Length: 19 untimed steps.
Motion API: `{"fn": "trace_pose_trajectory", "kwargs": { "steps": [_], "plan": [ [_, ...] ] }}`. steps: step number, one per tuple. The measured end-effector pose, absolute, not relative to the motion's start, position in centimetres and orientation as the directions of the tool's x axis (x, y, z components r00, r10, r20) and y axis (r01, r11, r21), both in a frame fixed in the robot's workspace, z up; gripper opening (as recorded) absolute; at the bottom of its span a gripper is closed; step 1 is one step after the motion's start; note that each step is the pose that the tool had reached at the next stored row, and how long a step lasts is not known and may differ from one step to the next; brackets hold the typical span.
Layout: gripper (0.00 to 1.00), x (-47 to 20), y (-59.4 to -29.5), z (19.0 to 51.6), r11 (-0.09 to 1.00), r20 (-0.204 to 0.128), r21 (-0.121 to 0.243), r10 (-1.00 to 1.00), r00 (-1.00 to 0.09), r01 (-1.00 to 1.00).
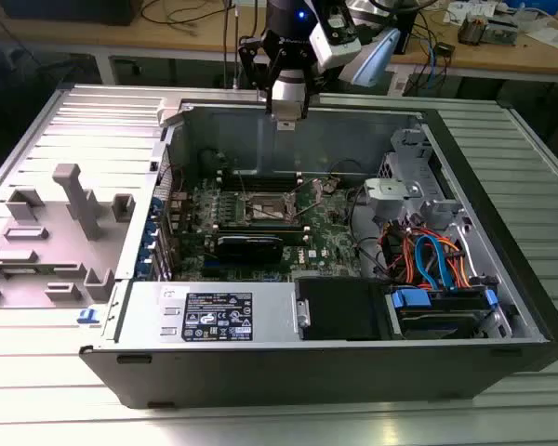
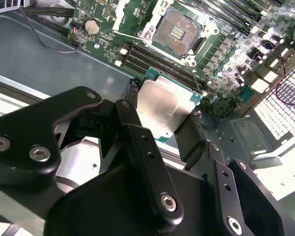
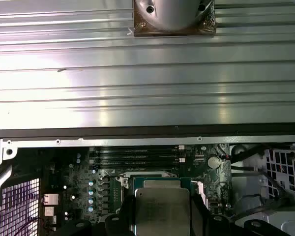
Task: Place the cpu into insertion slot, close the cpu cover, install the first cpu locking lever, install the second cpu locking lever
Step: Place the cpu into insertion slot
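In both wrist views my gripper [image 2: 164, 112] [image 3: 162, 219] is shut on the cpu [image 2: 162, 105] [image 3: 161, 209], a flat square chip with a dull silver top and a green edge, one black finger [image 2: 137, 132] on each side. The insertion slot [image 2: 179, 30] lies below and ahead of it on the green board, its dark centre and contacts bare inside a silvery rim. In the exterior view the gripper [image 1: 286, 116] hangs over the case's back wall, above and behind the insertion slot [image 1: 270, 209]. I cannot make out how the cpu cover stands.
Long black memory slots [image 2: 152, 61] flank the socket, and a black card [image 1: 249, 246] lies in front of it. Orange and blue cables [image 1: 428, 260] fill the case at the exterior view's right. A labelled metal box [image 1: 219, 316] runs along the front. A grey fixture [image 1: 74, 200] stands outside.
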<state>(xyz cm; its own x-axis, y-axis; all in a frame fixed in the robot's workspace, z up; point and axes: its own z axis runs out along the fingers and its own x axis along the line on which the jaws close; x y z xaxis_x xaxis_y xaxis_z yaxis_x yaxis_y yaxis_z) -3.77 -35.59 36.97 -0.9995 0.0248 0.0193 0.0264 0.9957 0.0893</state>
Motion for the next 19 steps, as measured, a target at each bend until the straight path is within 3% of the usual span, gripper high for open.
{"fn": "trace_pose_trajectory", "kwargs": {
  "steps": [19],
  "plan": [
    [0.55, -3.77, -35.80, 36.73, 0.988, 0.019, 0.085, 0.126, -0.992, 0.127]
  ]
}}
